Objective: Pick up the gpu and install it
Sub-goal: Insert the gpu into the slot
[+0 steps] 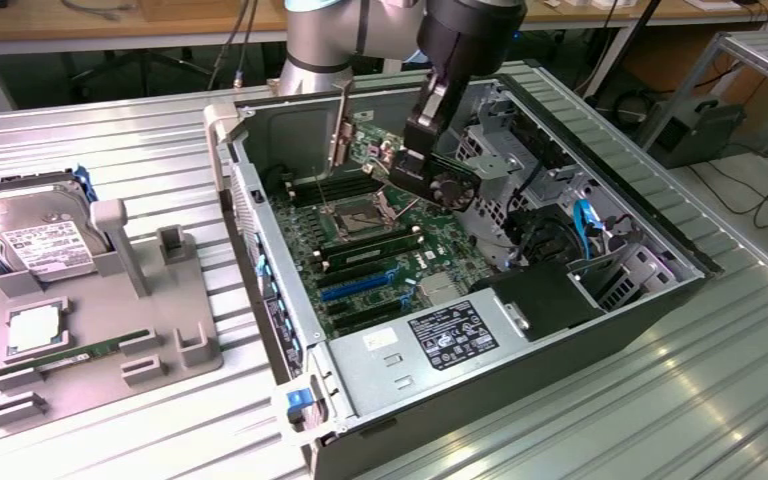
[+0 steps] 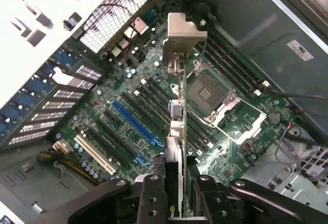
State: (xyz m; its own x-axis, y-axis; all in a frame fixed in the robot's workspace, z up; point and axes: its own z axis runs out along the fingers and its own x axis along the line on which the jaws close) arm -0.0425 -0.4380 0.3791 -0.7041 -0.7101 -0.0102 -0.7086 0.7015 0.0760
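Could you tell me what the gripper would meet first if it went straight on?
Probably the motherboard beside the CPU socket, with the gpu that the gripper grips touching first; depth is unclear.

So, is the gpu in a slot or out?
Out. The gripper holds the gpu edge-on above the motherboard; the blue slot is empty.

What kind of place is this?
Likely a robotics lab bench: an open computer case on a ribbed metal table, a parts fixture with a hard drive, and the gripper holding the gpu.
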